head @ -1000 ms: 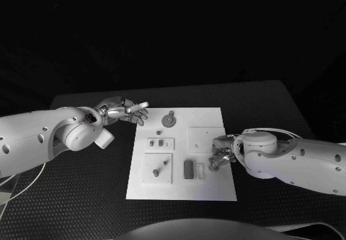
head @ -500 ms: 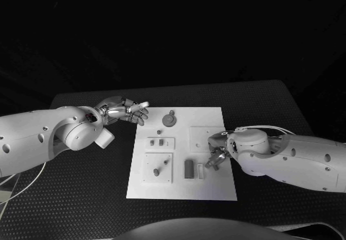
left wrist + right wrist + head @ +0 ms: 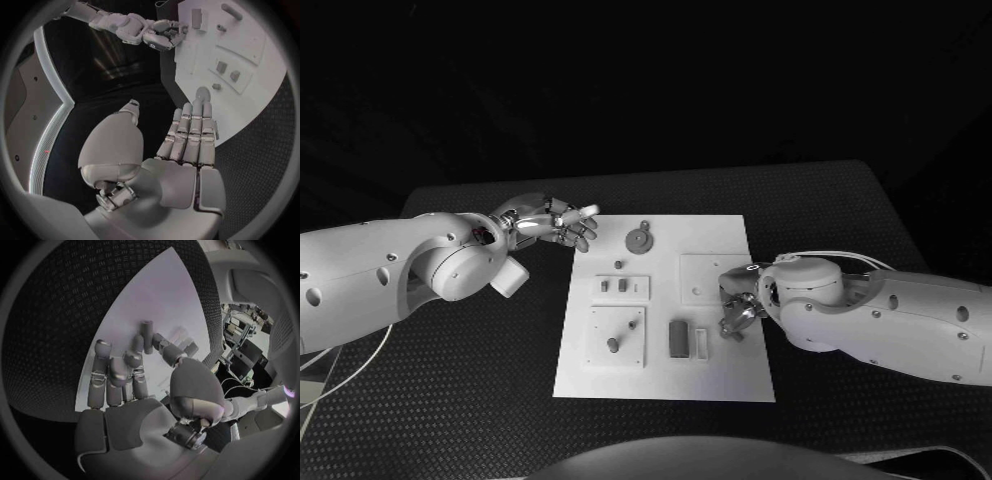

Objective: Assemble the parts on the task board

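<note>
On the near half of the task board, a dark slot-shaped part lies beside a pale narrow part, and to their left a raised square plate carries a small dark peg. Just right of the pale part, the right hand sits over the board's right edge, its fingers curled downward. In the right wrist view a short dark cylinder stands just past the fingertips, close to them; whether they pinch it or merely touch it cannot be told, since the thumb covers much of the contact. Farther back lie a smaller plate with two dark pieces in it and a bare square plate. Near the board's far edge rests a round grey disc. Beyond the board's far left corner, over the tabletop, the left hand hovers with fingers straight, held side by side, thumb apart, holding nothing.
</note>
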{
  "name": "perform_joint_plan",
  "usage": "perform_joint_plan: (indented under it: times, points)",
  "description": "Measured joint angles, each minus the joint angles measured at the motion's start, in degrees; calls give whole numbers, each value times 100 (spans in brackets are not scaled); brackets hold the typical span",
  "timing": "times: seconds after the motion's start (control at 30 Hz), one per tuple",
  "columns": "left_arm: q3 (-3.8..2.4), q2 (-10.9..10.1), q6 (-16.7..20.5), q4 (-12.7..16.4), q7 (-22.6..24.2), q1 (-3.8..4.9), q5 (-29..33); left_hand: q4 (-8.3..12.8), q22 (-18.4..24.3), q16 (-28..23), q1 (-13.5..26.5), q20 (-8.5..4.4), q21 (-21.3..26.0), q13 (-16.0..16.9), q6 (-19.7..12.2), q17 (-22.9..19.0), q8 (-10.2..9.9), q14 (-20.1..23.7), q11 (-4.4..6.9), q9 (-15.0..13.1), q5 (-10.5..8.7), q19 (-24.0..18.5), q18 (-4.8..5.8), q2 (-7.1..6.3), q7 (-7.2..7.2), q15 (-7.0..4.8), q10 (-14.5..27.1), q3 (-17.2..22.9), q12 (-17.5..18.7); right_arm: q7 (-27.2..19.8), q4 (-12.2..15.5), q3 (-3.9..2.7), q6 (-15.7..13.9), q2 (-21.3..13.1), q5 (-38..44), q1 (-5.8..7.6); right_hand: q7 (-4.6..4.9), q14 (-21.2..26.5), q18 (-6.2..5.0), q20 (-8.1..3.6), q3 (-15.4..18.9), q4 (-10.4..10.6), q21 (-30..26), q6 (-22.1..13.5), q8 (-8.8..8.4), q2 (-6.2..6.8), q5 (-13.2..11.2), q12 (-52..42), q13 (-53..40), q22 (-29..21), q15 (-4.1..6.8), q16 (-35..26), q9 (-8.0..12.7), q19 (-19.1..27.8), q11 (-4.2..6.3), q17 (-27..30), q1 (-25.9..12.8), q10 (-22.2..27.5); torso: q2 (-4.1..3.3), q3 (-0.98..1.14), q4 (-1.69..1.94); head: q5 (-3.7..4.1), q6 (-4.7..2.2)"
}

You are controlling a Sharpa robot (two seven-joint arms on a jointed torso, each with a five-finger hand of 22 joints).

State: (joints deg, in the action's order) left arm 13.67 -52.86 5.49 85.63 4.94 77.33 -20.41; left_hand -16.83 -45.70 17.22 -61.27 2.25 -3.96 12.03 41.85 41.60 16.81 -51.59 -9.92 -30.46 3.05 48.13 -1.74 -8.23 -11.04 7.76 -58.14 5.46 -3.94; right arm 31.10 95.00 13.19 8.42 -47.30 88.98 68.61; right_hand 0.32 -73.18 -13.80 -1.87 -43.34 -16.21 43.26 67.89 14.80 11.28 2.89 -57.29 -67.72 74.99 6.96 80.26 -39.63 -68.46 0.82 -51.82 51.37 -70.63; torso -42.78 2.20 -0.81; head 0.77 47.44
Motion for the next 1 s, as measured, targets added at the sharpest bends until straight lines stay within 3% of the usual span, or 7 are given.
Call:
perform_joint_plan:
  times: [0.37,0.63,0.67,0.8,0.83,0.9,1.0]
  points:
    - [0,0,0,5,-14,0,-8,-8,0,-34,-138,0,0,-13,0,22,0,0,0,17,0,0,0,138,0,0,0,-307,0,-35,8,9,-296,-205,-572,-8,19,1,-39,4,-17,17,45,-19,-4,-20,0,-23,1,0,-1,0,2,1,0,-7,19,0,3,8,-4,19,-8]
    - [0,-1,0,3,-22,0,-14,-6,0,-55,-160,0,0,-13,0,31,0,-21,0,23,0,-1,1,160,0,-21,0,-399,0,-39,88,46,-834,-480,-1619,-22,73,-12,-40,34,-17,16,66,-113,-174,-88,-1,-45,1,0,11,24,41,-11,22,-13,87,-21,3,8,-4,10,-9]
    - [0,-1,0,3,-23,0,-15,-6,0,-55,-170,0,0,-13,0,31,0,-21,0,27,0,0,1,170,0,-21,0,-399,0,-34,99,54,-894,-498,-1770,-23,74,-20,-39,31,-17,16,67,-114,-173,-119,-1,-45,1,0,19,27,160,-14,22,-18,117,-24,3,7,-5,9,-8]
    - [0,0,0,3,-29,0,-17,17,0,-55,-288,0,0,-18,0,32,0,-21,0,29,0,0,1,288,0,-21,0,-423,0,-25,176,82,-1072,-544,-2359,-50,81,-23,-39,22,-17,16,66,-228,-142,-125,-2,-46,1,0,20,27,252,-42,22,-18,123,-63,2,4,-5,2,-9]
    - [0,0,-1,3,-32,0,-19,5,3,-66,-336,0,0,-18,0,36,0,-21,0,32,0,0,1,336,0,-21,0,-436,0,-22,210,89,-1136,-558,-2606,-60,86,-24,-38,22,-17,16,66,-274,-139,-202,-4,-45,1,0,20,27,226,-43,22,-18,200,-63,2,1,-5,-7,-13]
    - [0,0,-2,4,-34,0,-22,3,6,-82,-381,0,0,-18,0,37,0,-21,0,40,0,0,1,381,0,-21,0,-519,0,-18,231,90,-1203,-576,-2823,-63,85,-24,-38,22,-17,16,66,-344,-158,-219,-6,-45,1,0,20,27,227,-43,22,-18,218,-63,2,1,-4,-16,-18]
    - [0,0,-4,7,-39,0,-27,0,7,-104,-460,0,0,-25,0,46,0,-42,0,49,0,0,2,460,0,0,0,-680,0,-13,272,95,-1372,-606,-3203,-68,156,-25,-37,22,-17,15,78,-566,-138,-315,-7,-45,2,0,19,27,221,-44,21,-18,313,-62,2,1,-4,-28,-23]
